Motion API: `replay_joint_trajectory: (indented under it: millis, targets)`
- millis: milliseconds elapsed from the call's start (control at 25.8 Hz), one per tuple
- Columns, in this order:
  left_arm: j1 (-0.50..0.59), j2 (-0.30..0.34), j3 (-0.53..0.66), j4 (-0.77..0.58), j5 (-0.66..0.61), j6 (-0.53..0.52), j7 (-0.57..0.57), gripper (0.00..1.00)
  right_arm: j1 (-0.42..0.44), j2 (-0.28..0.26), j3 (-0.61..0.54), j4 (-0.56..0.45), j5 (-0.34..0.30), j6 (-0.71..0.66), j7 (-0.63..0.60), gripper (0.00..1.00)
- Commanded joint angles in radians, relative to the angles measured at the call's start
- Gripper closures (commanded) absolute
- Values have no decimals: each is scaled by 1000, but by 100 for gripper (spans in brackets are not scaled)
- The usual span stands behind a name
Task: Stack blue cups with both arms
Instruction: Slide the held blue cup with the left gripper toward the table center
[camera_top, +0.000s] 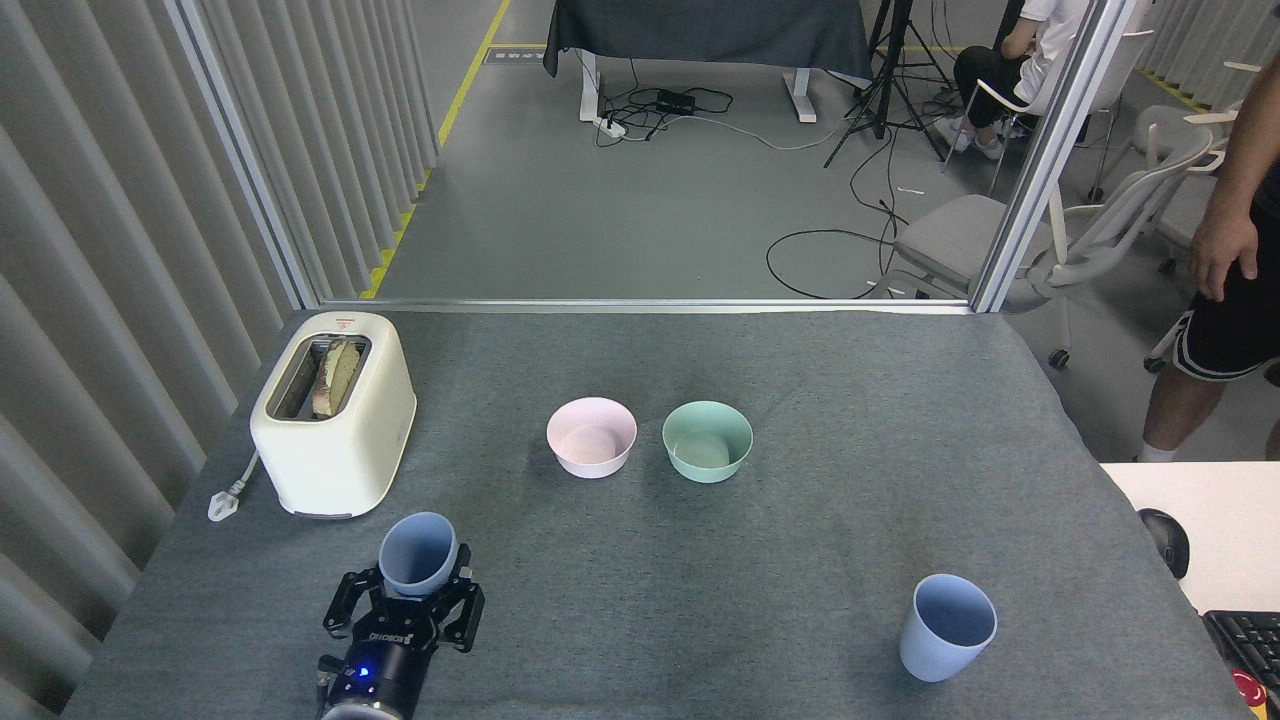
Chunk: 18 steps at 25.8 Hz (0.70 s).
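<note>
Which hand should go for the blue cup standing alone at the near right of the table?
Right, in my judgement. The left hand is already closed around the other blue cup, and the free cup stands on the right side. The right hand is out of view.

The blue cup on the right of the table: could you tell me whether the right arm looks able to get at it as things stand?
Probably yes, though the right arm is out of view. That blue cup on the right stands upright and alone on the grey table, with nothing near it; the left tool is far off, around the other blue cup.
</note>
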Motion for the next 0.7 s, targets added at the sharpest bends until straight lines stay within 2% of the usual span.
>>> replay_joint_trajectory:
  millis: [0,116,271,387,658]
  targets:
    - [-37,-7,-156,-14,-2,-11,3,33,0,0,4,0,0,1,1,0]
    - [-71,-56,-271,31,-9,-3,2,33,0,0,4,0,-2,3,1,0]
    - [-80,-132,-289,94,-97,-2,2,32,0,0,4,0,-2,26,-1,0]
    - [-71,-138,-291,94,-146,-2,0,32,5,-2,4,2,-5,29,-1,0]
    - [-38,-136,-289,86,-147,-2,0,31,9,-3,5,8,-6,30,-15,0]
